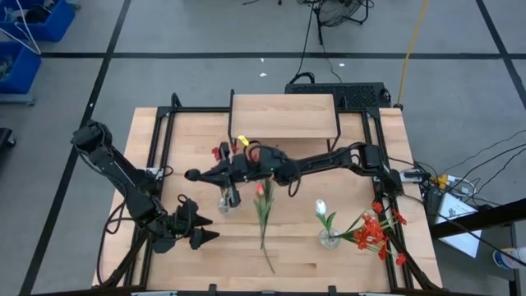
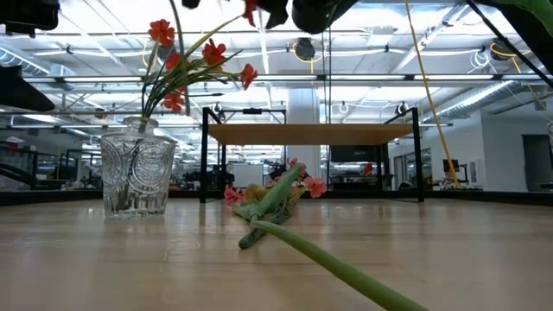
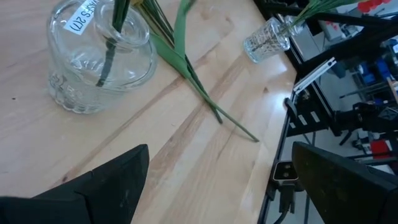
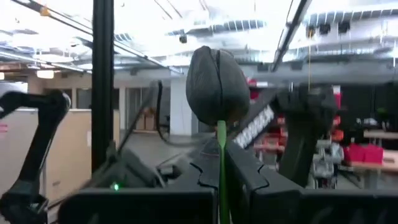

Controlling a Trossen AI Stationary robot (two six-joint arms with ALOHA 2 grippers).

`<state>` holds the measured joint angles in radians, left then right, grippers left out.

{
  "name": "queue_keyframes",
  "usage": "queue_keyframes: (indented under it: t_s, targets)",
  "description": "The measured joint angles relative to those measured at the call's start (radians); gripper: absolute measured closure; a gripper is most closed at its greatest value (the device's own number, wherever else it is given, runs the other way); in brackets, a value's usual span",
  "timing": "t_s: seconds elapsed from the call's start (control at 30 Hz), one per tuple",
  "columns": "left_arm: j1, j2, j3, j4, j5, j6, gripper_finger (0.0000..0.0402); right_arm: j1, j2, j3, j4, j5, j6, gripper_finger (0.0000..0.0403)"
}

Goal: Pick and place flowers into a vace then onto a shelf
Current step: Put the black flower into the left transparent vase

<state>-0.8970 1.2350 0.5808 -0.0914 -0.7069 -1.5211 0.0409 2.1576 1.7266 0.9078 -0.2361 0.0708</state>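
Observation:
My right gripper (image 1: pixel 210 173) reaches across the table's middle, raised and tipped up, shut on a flower. That flower's dark-looking bud (image 4: pixel 216 82) stands past the fingertips on a green stem. Just below it stands a glass vase (image 1: pixel 226 202) holding stems with red blossoms (image 2: pixel 212 53). A pink tulip (image 1: pixel 262 191) lies flat on the table, its stem (image 2: pixel 346 269) toward the near edge. A second vase (image 1: pixel 329 239) at the right holds a white bud and red flowers. The shelf (image 1: pixel 283 115) stands at the far edge. My left gripper (image 1: pixel 200 220) waits open, near left of the first vase (image 3: pixel 99 59). My right gripper pinches the flower's green stem (image 4: pixel 221 163) between its two fingers, a short way below the bud. The fingers (image 4: pixel 252 177) slant upward and the stem runs out past their tips along them. The bud is held up in the air, clear of the table.
Loose pink and yellow blossoms (image 2: pixel 259 192) lie on the table in front of the shelf. Black metal frame rails (image 1: pixel 160 156) run along the table's left and right sides. Bare wood lies along the near edge between the two vases.

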Motion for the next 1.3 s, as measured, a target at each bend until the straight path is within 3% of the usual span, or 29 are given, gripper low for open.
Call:
queue_keyframes:
  t_s: [0.47,0.87,1.3]
  targets:
    - [0.000,0.000,0.000,-0.019,-0.018,-0.002,0.0002,-0.023,0.015,0.001,0.105,0.026,0.021,0.0403]
    - [0.000,0.000,0.000,-0.046,-0.027,-0.007,0.0002,-0.020,0.107,0.199,-0.049,0.018,-0.022,0.0403]
    - [0.000,0.000,0.000,-0.045,-0.028,-0.008,0.0002,-0.025,0.125,0.206,-0.011,-0.001,0.039,0.0403]
